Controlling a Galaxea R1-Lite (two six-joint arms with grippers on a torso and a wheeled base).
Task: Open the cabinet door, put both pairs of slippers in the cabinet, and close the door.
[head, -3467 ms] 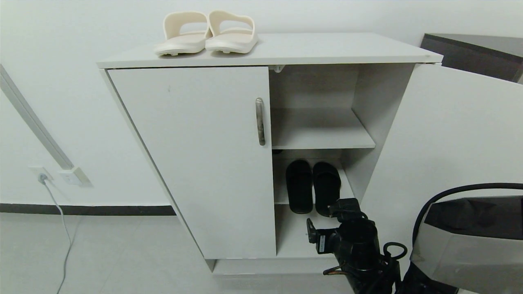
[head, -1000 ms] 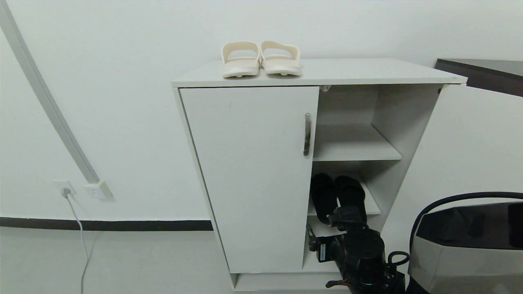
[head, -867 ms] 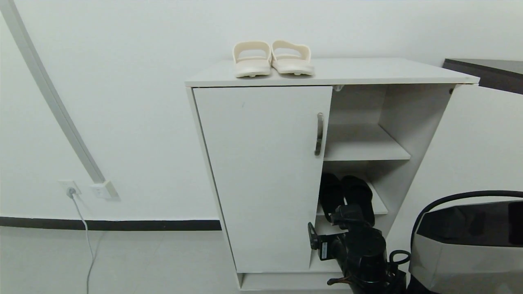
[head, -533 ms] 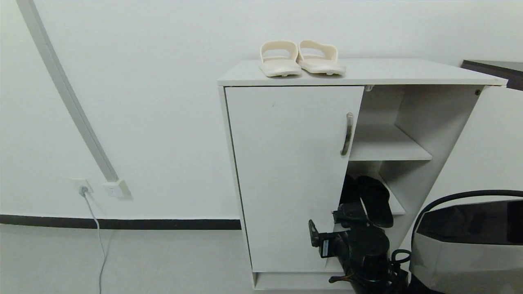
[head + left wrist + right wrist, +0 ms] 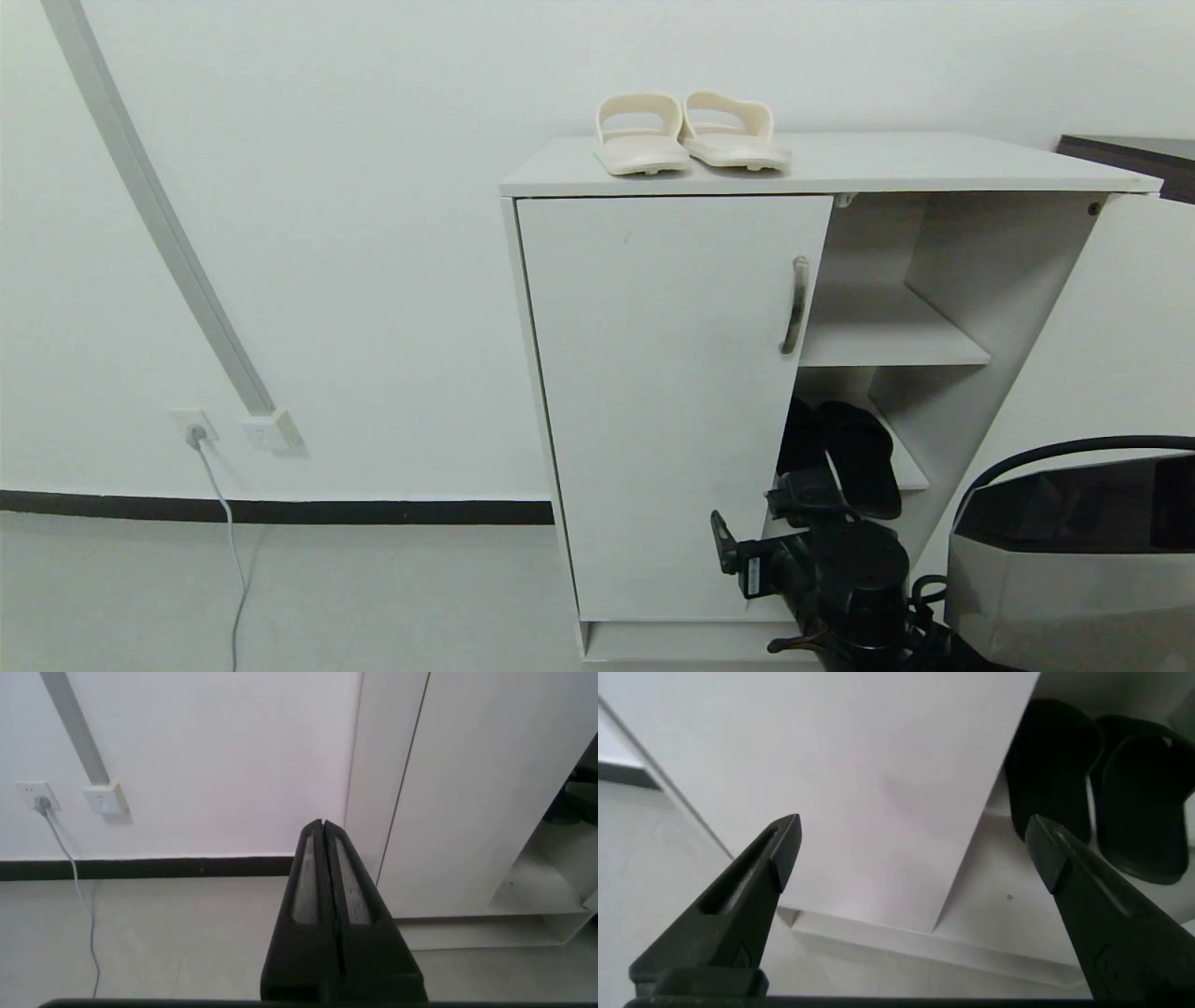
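Note:
The white cabinet (image 5: 934, 161) has its left door (image 5: 667, 401) closed and its right door (image 5: 1111, 327) swung open. A beige pair of slippers (image 5: 691, 131) lies on the cabinet top. A black pair of slippers (image 5: 854, 457) lies on the middle shelf, half hidden behind the closed door's edge. My right gripper (image 5: 805, 495) hangs low in front of the opening, open and holding nothing. In the right wrist view the right gripper (image 5: 915, 831) points at the closed door's edge (image 5: 878, 784), with the black slippers (image 5: 1130, 803) beyond. My left gripper (image 5: 323, 833) is shut and empty, facing the wall beside the cabinet.
A wall socket with a cable (image 5: 193, 435) and a slanted grey trunking strip (image 5: 159, 215) sit on the wall to the left. Dark furniture (image 5: 1130, 149) stands behind the open door. The upper shelf (image 5: 887, 341) holds nothing. Tiled floor (image 5: 280, 597) spreads to the left.
The camera has moved back and to the left, so the cabinet now sits further right and smaller. Both pairs of slippers and the doors stay as they were.

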